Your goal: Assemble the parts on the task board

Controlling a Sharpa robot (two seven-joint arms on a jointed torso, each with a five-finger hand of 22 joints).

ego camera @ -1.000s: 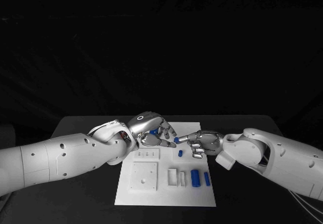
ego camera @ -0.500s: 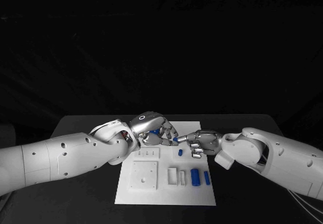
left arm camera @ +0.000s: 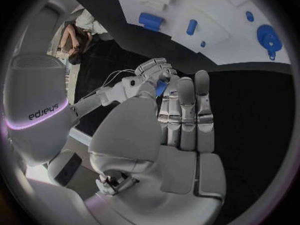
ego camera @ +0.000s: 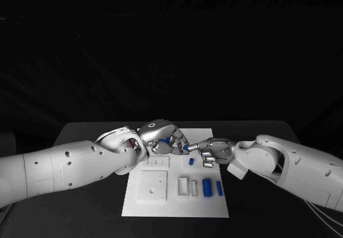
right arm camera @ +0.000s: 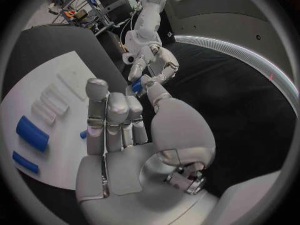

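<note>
While both hands meet above the far half of the task board (ego camera: pixel 175 210), a blue part lies on the board behind the left hand's curled fingers. Just to its right, the right hand (ego camera: pixel 213 149) pinches a small blue part (ego camera: pixel 187 147) at its fingertips, pointed toward the left hand, with the left hand's fingertips at the same piece. Further blue parts (ego camera: pixel 208 188) lie below on the board's right side, nearer the right hand. Mirrored lettering on the arm in the left wrist view (left arm camera: pixel 42 113) reads "sharpa".
</note>
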